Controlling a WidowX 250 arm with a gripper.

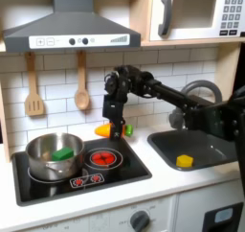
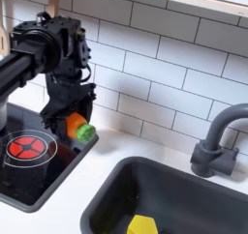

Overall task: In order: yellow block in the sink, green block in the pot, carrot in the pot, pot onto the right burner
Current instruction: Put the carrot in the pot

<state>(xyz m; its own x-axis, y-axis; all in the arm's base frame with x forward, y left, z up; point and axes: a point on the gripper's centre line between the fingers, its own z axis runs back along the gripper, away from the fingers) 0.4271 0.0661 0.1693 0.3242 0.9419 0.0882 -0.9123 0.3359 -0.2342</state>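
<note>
**Carrot gripped at the back of the stove**

The black gripper (image 1: 116, 128) is closed on the small orange toy carrot (image 2: 77, 128). The yellow cube (image 1: 185, 160) lies in the dark grey sink (image 1: 218, 151); the green cube (image 1: 63, 152) sits inside the shiny silver pot (image 1: 40, 159).

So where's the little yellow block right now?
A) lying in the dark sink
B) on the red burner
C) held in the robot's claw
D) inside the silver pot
A: the yellow block lies on the floor of the sink, seen in both exterior views, while the pot holds the green block instead.
</note>
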